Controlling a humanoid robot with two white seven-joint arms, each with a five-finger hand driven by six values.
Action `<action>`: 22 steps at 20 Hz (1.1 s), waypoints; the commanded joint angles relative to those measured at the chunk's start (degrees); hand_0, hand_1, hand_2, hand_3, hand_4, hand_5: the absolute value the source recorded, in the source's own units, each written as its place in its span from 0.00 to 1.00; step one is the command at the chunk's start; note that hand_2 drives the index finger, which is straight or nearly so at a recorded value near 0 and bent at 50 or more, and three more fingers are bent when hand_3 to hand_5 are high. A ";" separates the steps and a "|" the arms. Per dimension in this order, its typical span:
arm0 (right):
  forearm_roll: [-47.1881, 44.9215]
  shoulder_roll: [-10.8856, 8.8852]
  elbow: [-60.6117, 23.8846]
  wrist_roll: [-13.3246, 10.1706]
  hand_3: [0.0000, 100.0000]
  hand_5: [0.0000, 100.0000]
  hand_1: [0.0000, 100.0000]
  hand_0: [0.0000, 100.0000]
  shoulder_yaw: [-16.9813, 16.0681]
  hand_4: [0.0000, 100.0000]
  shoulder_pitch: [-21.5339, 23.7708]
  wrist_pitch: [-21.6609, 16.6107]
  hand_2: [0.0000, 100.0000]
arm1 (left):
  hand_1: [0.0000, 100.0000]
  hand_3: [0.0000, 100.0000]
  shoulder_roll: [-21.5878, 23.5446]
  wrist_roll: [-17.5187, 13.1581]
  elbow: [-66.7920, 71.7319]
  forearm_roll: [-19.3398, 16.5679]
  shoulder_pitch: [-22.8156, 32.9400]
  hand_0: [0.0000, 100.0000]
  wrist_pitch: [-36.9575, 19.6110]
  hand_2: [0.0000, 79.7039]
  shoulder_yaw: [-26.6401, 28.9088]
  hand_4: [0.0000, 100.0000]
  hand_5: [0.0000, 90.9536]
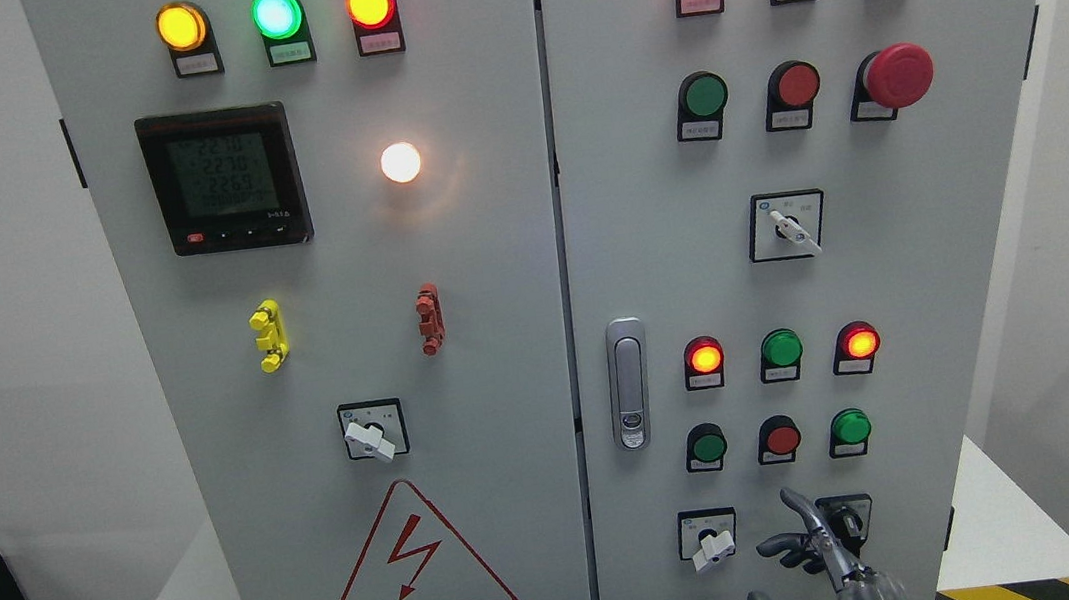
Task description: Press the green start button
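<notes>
Right hand (pixel 813 535) sits at the bottom of the frame, right of centre, its arm coming in from the lower edge. One finger (pixel 802 509) is raised and points up the panel; the others are curled in and hold nothing. You have a poking pose here, not a grasp, which suits a push button.

Left hand is not in view.

The cabinet (pixel 491 275) has two doors. The right door carries the buttons. Several green ones show, so which is "start" cannot be read; the labels are too small. Nearest above the fingertip is the row in the lower right: a dark green button (pixel 708 446), a red button (pixel 782 439) and a brighter green button (pixel 850 427). Another pair sits in the upper right, with a green button (pixel 704 95) beside a red one.

The fingertip is below the red button, well short of the row, touching nothing that can be seen. A selector switch (pixel 711 544) lies just left of the hand; a second switch is partly hidden behind the fingers.

Judgement: approach stage, press not yet made. You need to steer up and sideways to a green cap. Risk: the red button stands between the two greens, directly above the finger.
</notes>
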 commanded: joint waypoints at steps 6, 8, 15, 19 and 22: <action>-19.49 -0.16 -2.28 0.51 0.16 0.11 0.28 0.69 6.12 0.21 4.49 -0.23 0.00 | 0.56 0.00 0.00 -0.02 0.00 0.00 0.07 0.12 -0.05 0.00 0.00 0.00 0.00; -21.51 -0.17 -2.37 1.90 0.12 0.02 0.26 0.68 6.65 0.13 5.02 -0.23 0.00 | 0.56 0.00 0.00 -0.02 0.00 0.00 -0.01 0.12 -0.05 0.00 0.00 0.00 0.00; -26.09 -0.25 -2.46 3.32 0.01 0.00 0.20 0.53 7.53 0.00 5.46 -0.23 0.00 | 0.56 0.00 0.00 -0.02 0.00 0.00 -0.01 0.12 -0.05 0.00 0.00 0.00 0.00; -28.20 -0.25 -2.46 5.25 0.00 0.00 0.17 0.48 8.32 0.00 5.81 -0.41 0.00 | 0.56 0.00 0.00 -0.02 0.00 0.00 -0.01 0.12 -0.05 0.00 0.00 0.00 0.00; -28.55 -0.25 -2.37 5.60 0.00 0.00 0.15 0.43 8.32 0.00 5.82 -0.32 0.00 | 0.56 0.00 0.00 -0.02 0.00 0.00 -0.01 0.12 -0.05 0.00 0.00 0.00 0.00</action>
